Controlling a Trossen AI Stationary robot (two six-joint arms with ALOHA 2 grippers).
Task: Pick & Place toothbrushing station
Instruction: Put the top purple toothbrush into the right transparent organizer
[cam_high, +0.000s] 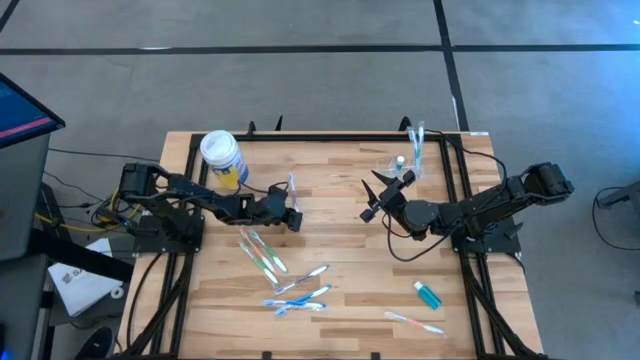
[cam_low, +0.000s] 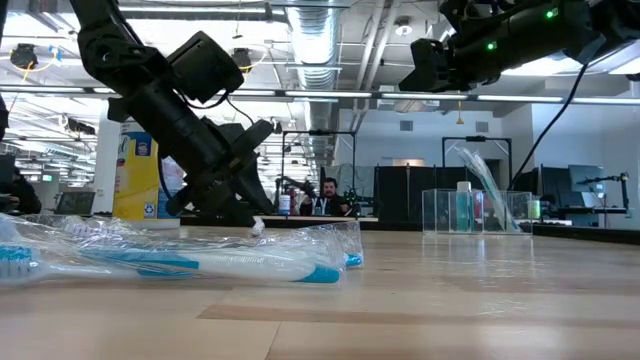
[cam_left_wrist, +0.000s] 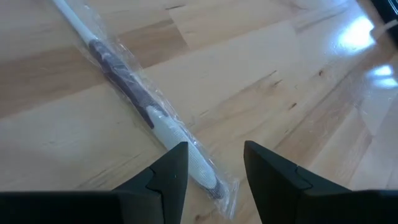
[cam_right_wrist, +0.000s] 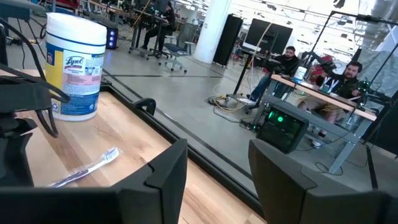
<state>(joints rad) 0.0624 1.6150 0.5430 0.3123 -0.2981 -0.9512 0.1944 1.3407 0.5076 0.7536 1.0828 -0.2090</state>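
Item: wrapped toothbrush (cam_left_wrist: 140, 106) — flat on surface (cam_high: 340, 225), centre-left. Left pincer (cam_left_wrist: 214, 165) spread, empty, directly above handle end; long axis runs diagonally away. Clear cup (cam_high: 412, 155) at far-right edge — nearer right pincer (cam_high: 385, 195), spread, raised.

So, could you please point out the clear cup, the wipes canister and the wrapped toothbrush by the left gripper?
clear cup (cam_low: 475, 210): low view, front wall.
wipes canister (cam_high: 219, 148): high view, white lid.
wrapped toothbrush (cam_left_wrist: 124, 78): left wrist view, dark handle section.
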